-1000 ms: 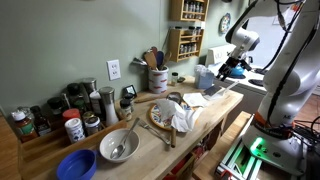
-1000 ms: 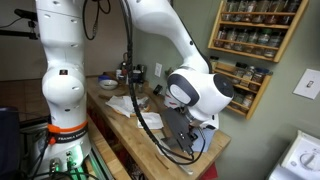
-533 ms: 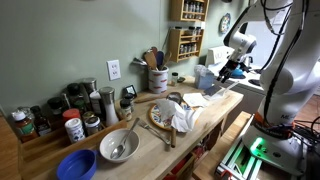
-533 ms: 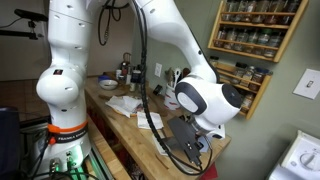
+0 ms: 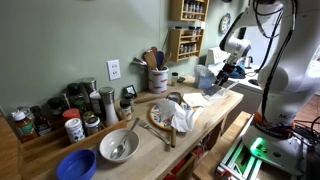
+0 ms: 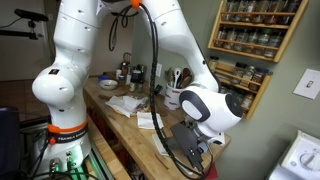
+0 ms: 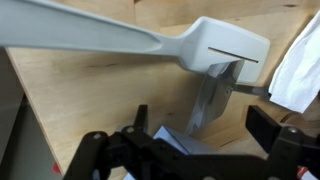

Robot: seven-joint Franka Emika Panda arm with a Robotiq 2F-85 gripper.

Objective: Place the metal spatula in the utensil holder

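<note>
Metal spatula [image 7: 225,45] crosses the wrist view beside the gripper [image 5: 224,70], which is open and not holding it.

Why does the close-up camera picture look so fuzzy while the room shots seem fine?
Wrist view: the metal spatula lies close to the lens, so it looks soft-edged and oversized; the hand below is a dark shape. In an exterior view the utensil holder is small but evenly lit. In an exterior view the arm crowds the frame, bright white.
</note>
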